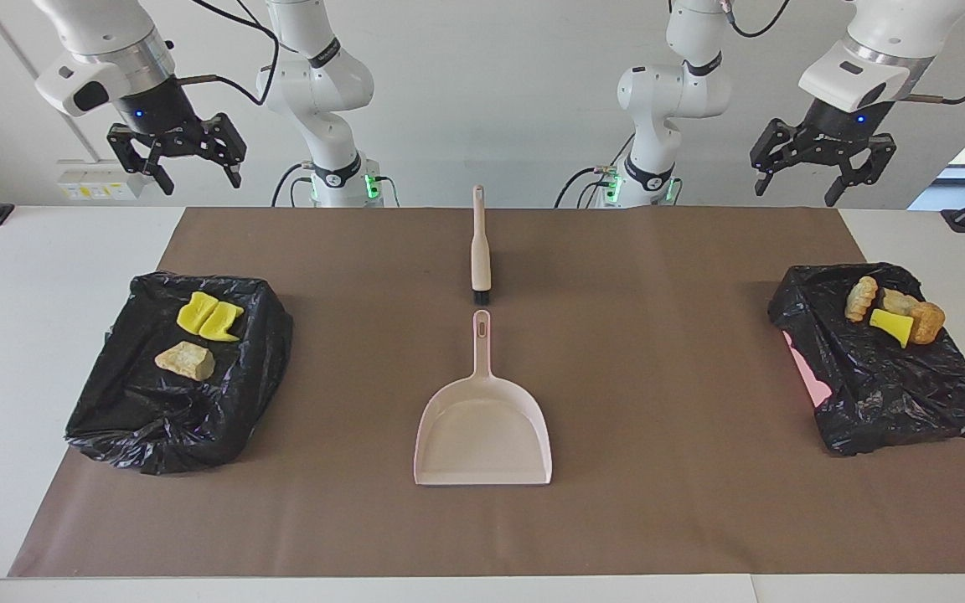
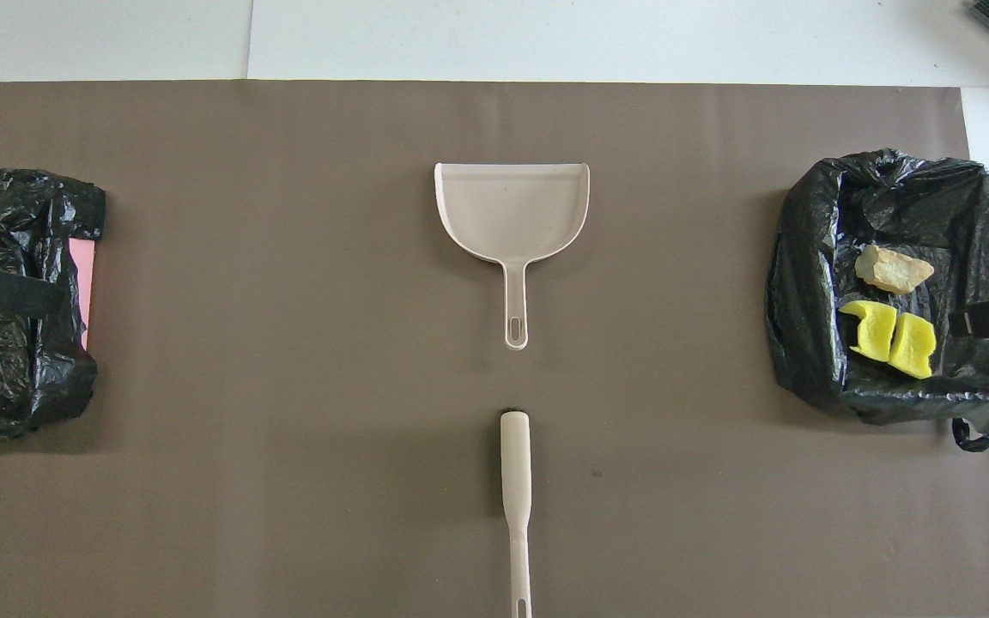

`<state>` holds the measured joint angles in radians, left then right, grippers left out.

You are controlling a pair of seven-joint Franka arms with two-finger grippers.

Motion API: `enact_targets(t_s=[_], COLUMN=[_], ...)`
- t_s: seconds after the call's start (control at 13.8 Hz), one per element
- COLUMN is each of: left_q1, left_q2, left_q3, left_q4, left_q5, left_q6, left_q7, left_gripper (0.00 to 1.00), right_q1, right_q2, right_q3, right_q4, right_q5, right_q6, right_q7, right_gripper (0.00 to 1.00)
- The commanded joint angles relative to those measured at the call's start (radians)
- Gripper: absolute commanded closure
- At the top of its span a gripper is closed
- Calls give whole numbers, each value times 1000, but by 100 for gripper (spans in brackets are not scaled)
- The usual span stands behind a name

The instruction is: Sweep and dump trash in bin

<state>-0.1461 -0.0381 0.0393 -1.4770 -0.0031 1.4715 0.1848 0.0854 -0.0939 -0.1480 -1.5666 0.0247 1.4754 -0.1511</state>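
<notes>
The trash lies in two black-bagged bins. The bin point(image 1: 164, 419) at the right arm's end holds two yellow scraps point(image 1: 208, 316) and a tan scrap point(image 1: 185, 360); the overhead view shows the same bin point(image 2: 812, 283) with its yellow scraps point(image 2: 889, 339). The bin point(image 1: 893, 394) at the left arm's end holds two tan scraps point(image 1: 861, 297), a yellow scrap point(image 1: 891, 325) and an orange-brown scrap point(image 1: 928, 322). My right gripper point(image 1: 189, 172) and left gripper point(image 1: 809, 180) hang open and empty, high over the robots' edge of the table, each toward its own end.
A pale beige dustpan point(image 1: 482, 431) lies mid-mat, its handle pointing toward the robots. A brush point(image 1: 480, 251) lies in line with it, nearer the robots, bristles toward the dustpan's handle. A brown mat point(image 1: 658, 377) covers the table between the bins.
</notes>
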Motion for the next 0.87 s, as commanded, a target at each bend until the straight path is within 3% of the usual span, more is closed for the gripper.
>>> enact_targets(t_s=[0.0, 0.8], left_q1=[23, 26], left_q2=[12, -12], left_q3=[-9, -9], left_q4=[41, 9], left_q5=[18, 15], left_q6=[-33, -17], left_q7=[13, 1], left_gripper=[0, 0], right_q1=[-4, -4], right_q2=[-1, -4], right_q3=[5, 5], right_q4=[5, 3], right_q5=[-2, 9], right_q6=[-3, -14], right_q7=[-5, -10], right_gripper=[0, 0])
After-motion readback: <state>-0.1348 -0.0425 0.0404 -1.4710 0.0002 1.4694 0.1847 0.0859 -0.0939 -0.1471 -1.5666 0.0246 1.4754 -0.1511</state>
